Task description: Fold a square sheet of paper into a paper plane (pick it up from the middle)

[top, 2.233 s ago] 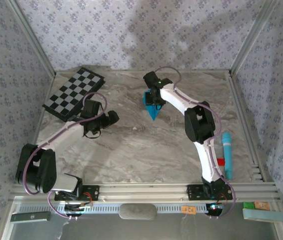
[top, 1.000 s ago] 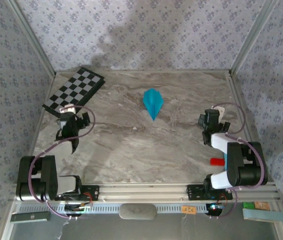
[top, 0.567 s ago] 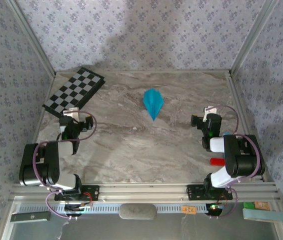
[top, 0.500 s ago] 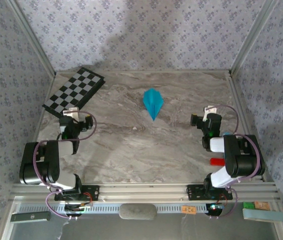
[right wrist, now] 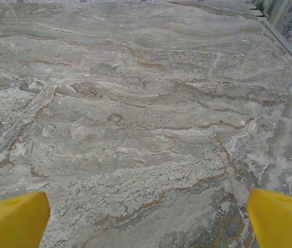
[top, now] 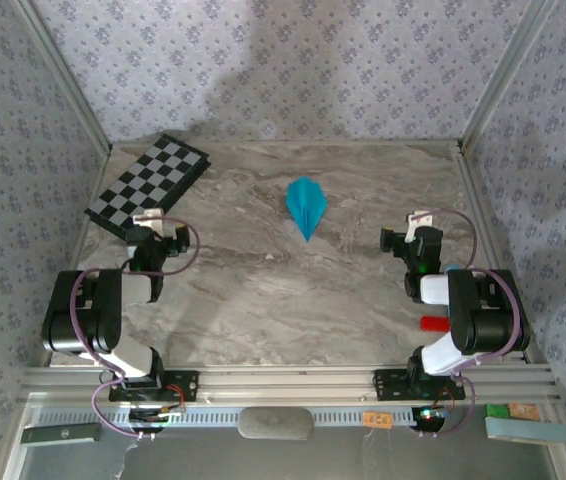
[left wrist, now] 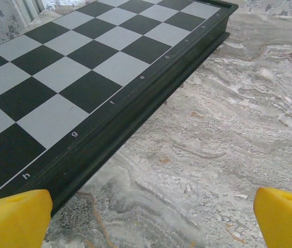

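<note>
The paper plane (top: pixel 306 205) lies flat on the marble table (top: pixel 263 290), upper centre of the top view, nose pointing down-frame. At centre left, just below the checkerboard (top: pixel 149 184), the left gripper (top: pixel 151 236) has its jaws spread wide and empty. At centre right, the right gripper (top: pixel 415 240) is equally wide, holding nothing.
</note>
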Robot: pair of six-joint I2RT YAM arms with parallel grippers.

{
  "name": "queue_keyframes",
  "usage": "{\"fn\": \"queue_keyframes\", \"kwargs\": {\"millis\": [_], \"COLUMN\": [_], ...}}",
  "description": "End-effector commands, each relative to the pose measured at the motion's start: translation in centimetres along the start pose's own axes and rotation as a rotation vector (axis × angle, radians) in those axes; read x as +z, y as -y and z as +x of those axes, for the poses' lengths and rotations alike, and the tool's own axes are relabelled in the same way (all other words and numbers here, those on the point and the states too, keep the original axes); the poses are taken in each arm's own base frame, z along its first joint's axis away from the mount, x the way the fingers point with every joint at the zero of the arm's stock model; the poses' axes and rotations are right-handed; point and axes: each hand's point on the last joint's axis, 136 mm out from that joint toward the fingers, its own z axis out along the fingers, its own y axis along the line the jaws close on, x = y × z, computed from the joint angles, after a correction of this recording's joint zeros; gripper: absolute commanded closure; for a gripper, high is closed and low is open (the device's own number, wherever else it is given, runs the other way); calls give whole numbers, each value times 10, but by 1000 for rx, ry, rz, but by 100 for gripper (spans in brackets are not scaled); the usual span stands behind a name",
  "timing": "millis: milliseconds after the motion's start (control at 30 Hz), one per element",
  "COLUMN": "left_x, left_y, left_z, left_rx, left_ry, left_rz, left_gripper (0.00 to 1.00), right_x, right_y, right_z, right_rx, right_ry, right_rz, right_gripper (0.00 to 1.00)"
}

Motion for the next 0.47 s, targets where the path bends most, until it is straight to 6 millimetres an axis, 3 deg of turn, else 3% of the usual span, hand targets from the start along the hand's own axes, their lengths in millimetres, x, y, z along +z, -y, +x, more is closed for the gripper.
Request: {"fn": "queue_keyframes", "kwargs": {"millis": [0,433], "left_x": [2,3], "left_y": [-3,-3], "left_z": [-6,-6], "left_rx": [14,11], "left_ry": [12,8], "left_rz": [-22,-16], "left_gripper": [0,0], "right_x": [2,1], "right_y": [1,-2], "right_z": [-8,-8], "right_rx": [-7,-7], "right_ry": [24,28], "right_rz": [-4,-18], "right_gripper": [0,0]}}
